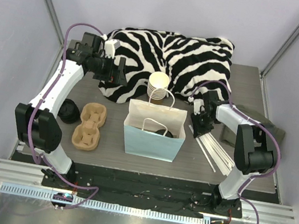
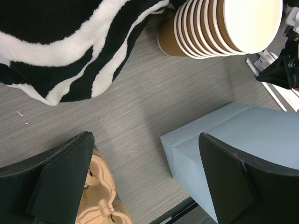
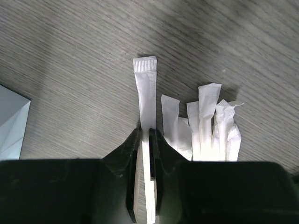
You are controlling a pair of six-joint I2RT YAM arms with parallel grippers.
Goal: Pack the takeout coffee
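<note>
Right claw (image 3: pixel 145 136) pinches 1 straw (image 3: pixel 145 88) off the pile (image 3: pixel 205 126), likely for the bag (image 1: pixel 153 139); left claw (image 2: pixel 145 156) gapes empty.

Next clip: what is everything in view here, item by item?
zebra blanket: one, black and white, at the back.
paper cups: one stack, tan, in front of blanket.
paper bag: one, light blue, centre; dark item inside, unclear.
cup carrier: one, tan, left of bag.
black lids: count unclear, left of carrier.
wrapped straws: several, white, right of bag.
left gripper: open, raised left of cups.
right gripper: closed on one straw.
</note>
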